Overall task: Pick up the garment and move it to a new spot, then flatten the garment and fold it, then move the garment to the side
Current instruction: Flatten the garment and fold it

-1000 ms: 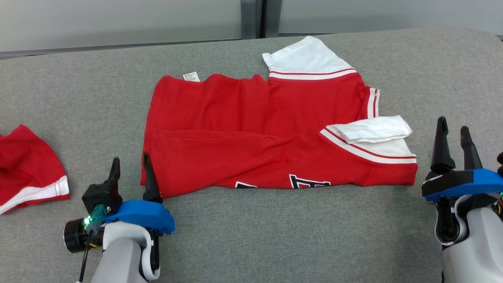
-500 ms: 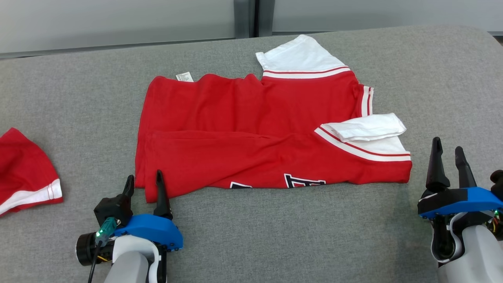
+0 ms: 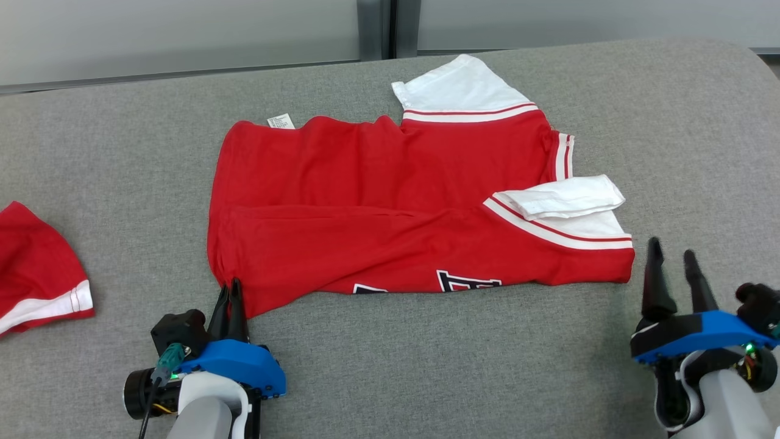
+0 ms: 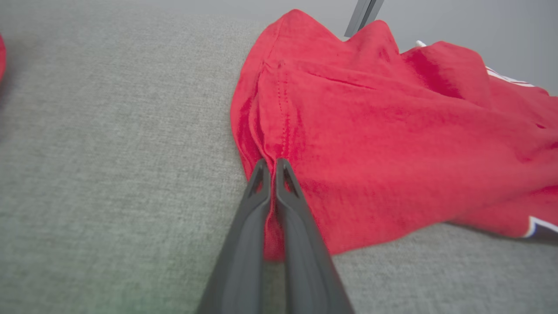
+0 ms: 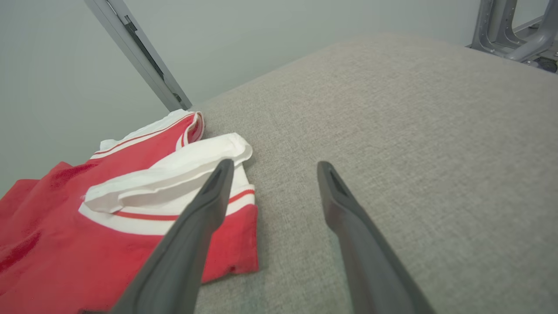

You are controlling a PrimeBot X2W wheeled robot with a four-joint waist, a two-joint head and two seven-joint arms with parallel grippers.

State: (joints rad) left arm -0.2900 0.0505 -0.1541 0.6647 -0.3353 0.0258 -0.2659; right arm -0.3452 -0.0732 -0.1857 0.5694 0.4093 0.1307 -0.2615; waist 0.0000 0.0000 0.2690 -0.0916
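The garment (image 3: 390, 207) is a red shirt with white, red-striped sleeves, lying partly folded across the middle of the grey surface. My left gripper (image 3: 229, 286) is shut on its near left corner; in the left wrist view the red hem (image 4: 279, 131) is pinched between the two dark fingers of that gripper (image 4: 271, 163). My right gripper (image 3: 670, 251) stands open just off the garment's near right corner, touching nothing. In the right wrist view that corner (image 5: 226, 244) shows between the open fingers, just right of the left finger.
A second red cloth with a white band (image 3: 36, 268) lies at the left edge. The grey padded surface (image 3: 426, 366) curves away at the far right. A pale wall with a metal post (image 3: 375, 27) runs behind it.
My left gripper slid to the garment's near left corner and shut on the hem. My right gripper dropped lower in view and stayed open. The camera has shifted slightly.
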